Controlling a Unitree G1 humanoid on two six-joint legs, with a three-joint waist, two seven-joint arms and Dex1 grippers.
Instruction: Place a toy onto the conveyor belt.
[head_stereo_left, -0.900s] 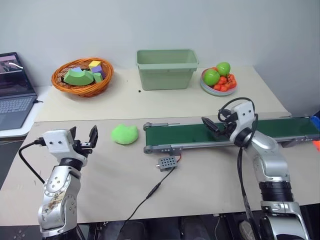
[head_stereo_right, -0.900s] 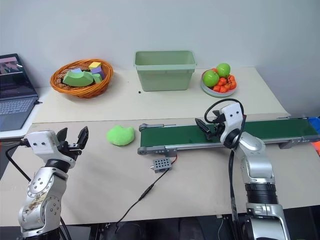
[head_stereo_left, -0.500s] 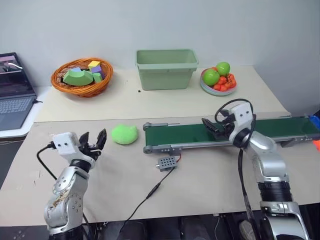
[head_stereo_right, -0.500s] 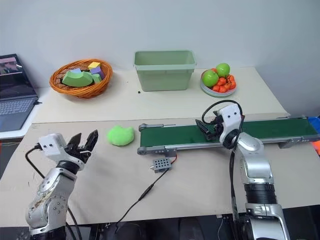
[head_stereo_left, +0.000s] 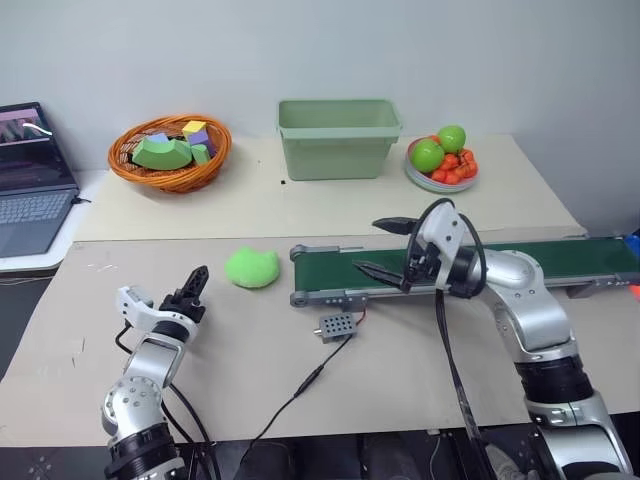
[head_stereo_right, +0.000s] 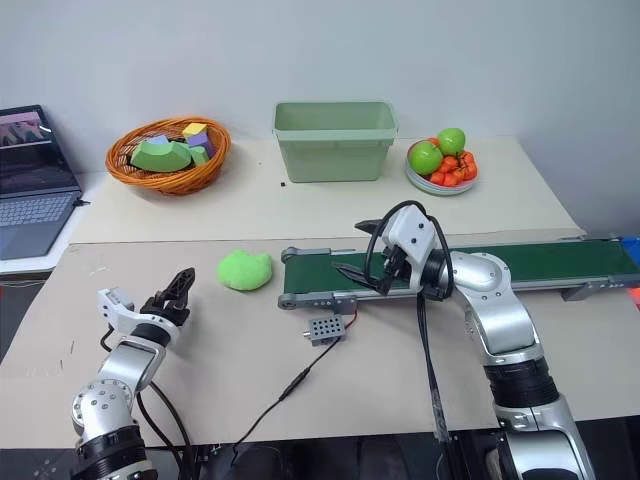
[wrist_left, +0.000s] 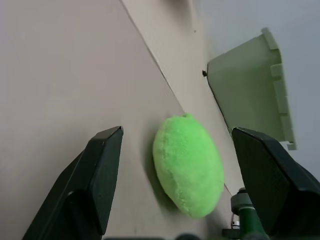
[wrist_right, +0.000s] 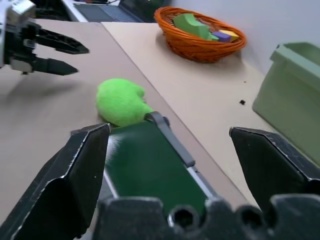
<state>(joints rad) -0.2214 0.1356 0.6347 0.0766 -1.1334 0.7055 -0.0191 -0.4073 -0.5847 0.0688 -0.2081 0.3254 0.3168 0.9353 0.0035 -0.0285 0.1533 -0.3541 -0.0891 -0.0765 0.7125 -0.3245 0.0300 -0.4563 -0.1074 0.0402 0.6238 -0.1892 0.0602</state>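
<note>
The left claw, released and empty, points at the toy lying on the counter just ahead, short of the conveyor belt, over which the released right claw hovers farther off.

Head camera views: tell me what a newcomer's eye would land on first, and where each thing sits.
The bright lime-green toy jumps out first, lying on the tan table just off the end of the dark-green conveyor belt. The left gripper points at it with fingers open, a gap away, while the right gripper hangs open over the belt. Along the back stand an orange basket of foam blocks, a pale green bin and a plate of fruit.
</note>
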